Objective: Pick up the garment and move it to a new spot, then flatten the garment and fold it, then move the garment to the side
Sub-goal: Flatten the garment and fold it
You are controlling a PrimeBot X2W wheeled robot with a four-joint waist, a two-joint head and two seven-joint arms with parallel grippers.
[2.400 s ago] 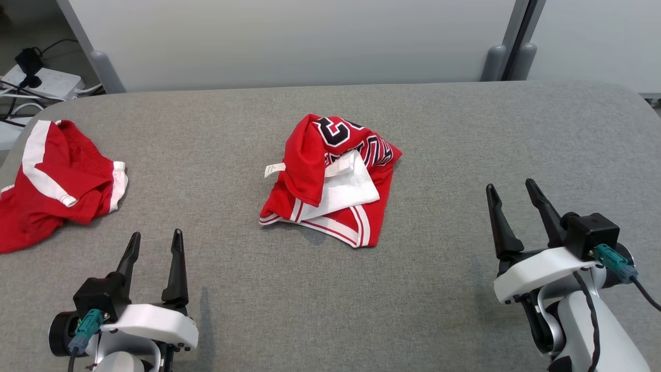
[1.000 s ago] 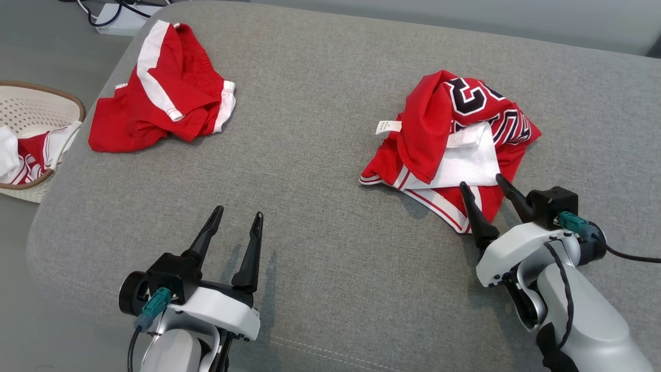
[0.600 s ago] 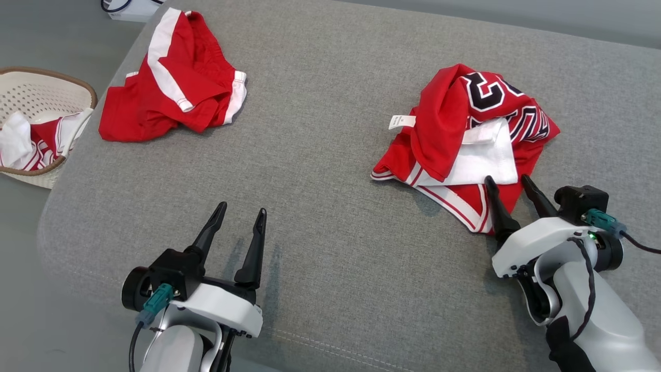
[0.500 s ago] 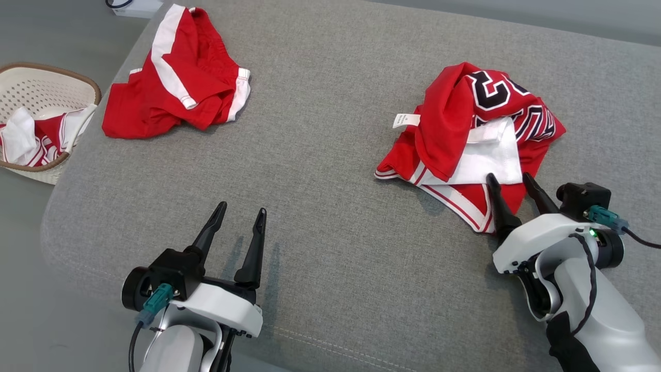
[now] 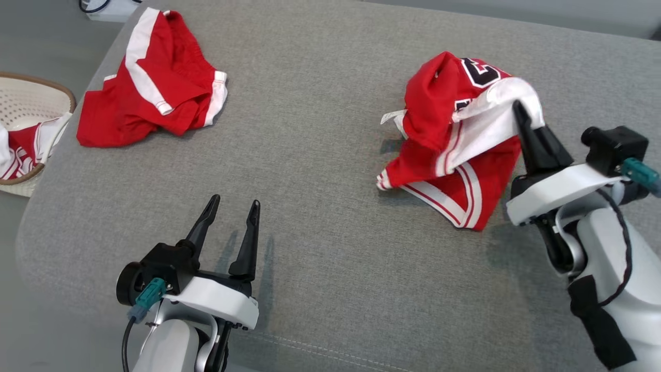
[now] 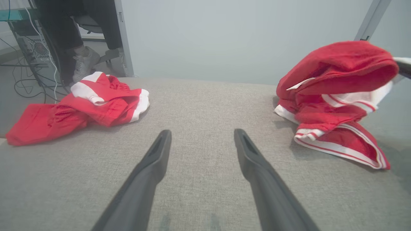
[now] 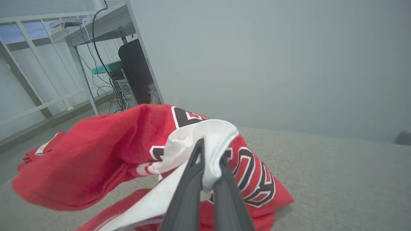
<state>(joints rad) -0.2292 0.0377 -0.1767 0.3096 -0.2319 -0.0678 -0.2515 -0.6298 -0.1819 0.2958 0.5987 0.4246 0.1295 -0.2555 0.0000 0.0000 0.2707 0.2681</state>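
left gripper (image 5: 234, 200) nearest: spread wide, holding nothing, hovering low over the grey surface (image 5: 320, 170). pointing out across bare cloth, well apart from any clothing.

a little farther, on the right, right gripper (image 5: 519, 111): clamped tight on a white fold of the garment (image 5: 439, 103), both fingers pressed together with the fold between them. raised off the surface, tips angled up.

garment itself: red jersey with white trim and dark lettering, right of centre. hangs bunched from that pinch at the top, with the lower striped hem resting on the surface. half up, half down.

reads as the first step, the pick-up: grasp made, cloth not yet clear. next move calls for lifting higher until the trailing hem leaves the surface, then carrying across to open ground, probably the bare middle. worth watching the thin pinch, since one fold bears the whole weight and could slip. free left gripper likely needed once flattening starts.

farther left, second red garment (image 5: 150, 98), crumpled near the far corner. beyond the edge, white basket (image 5: 31, 101) with more clothes inside. farthest, in the left wrist view, a person's shoe (image 6: 85, 62) beside a desk leg.
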